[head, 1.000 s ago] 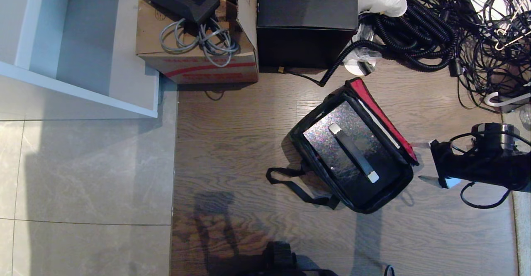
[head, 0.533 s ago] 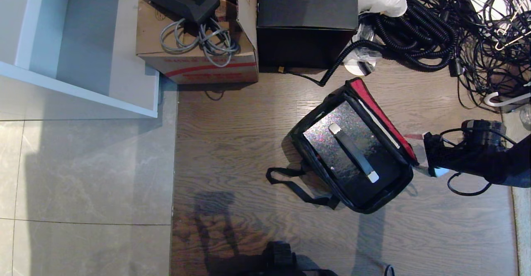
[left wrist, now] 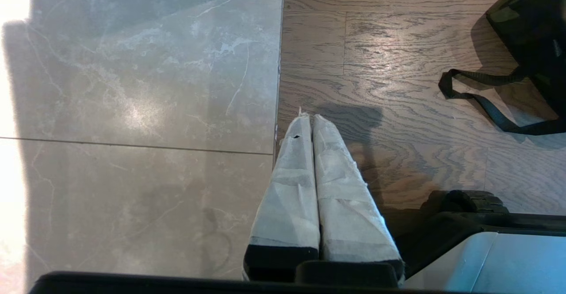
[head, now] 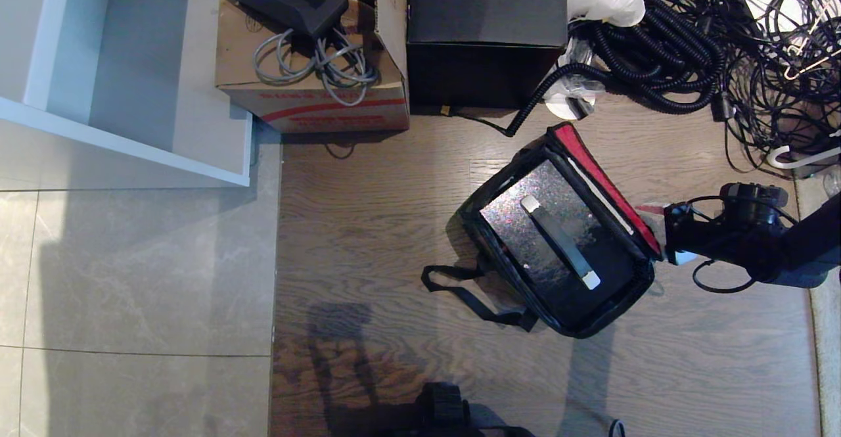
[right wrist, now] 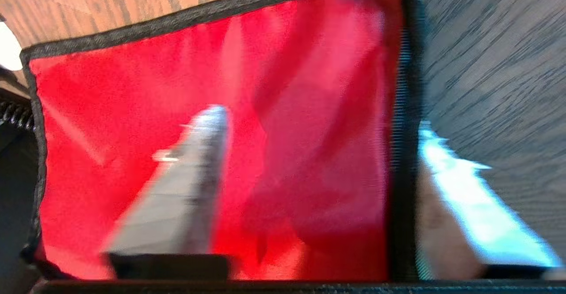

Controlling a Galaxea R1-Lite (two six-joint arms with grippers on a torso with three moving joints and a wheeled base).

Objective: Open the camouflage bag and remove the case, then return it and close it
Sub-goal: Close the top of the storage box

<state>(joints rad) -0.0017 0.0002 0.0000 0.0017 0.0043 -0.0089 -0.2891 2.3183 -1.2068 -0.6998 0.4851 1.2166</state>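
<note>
The camouflage bag (head: 611,312) stands open on the wooden floor, its red-lined lid (head: 601,174) folded out on the side facing my right arm. The black speckled case (head: 519,217) sits inside, with its handle (head: 560,241) on top. My right gripper (head: 660,233) is at the lid's outer edge. In the right wrist view the right gripper (right wrist: 319,121) is open and straddles the lid's black trim (right wrist: 404,152). One finger lies over the red lining (right wrist: 132,86), the other beyond the trim. My left gripper (left wrist: 309,117) is shut and empty, parked above the floor near the bag's strap (left wrist: 482,104).
A cardboard box (head: 309,89) with a charger and a black cube box (head: 486,23) stand behind the bag. Coiled black cables (head: 663,49) pile up at the back right. A white shelf (head: 131,141) is at the left. The robot's base (head: 447,414) shows at the bottom.
My right gripper has moved left and slightly up in the head view, reaching the lid's edge, and its fingers have drawn closer. Bag, case and left arm are unmoved.
</note>
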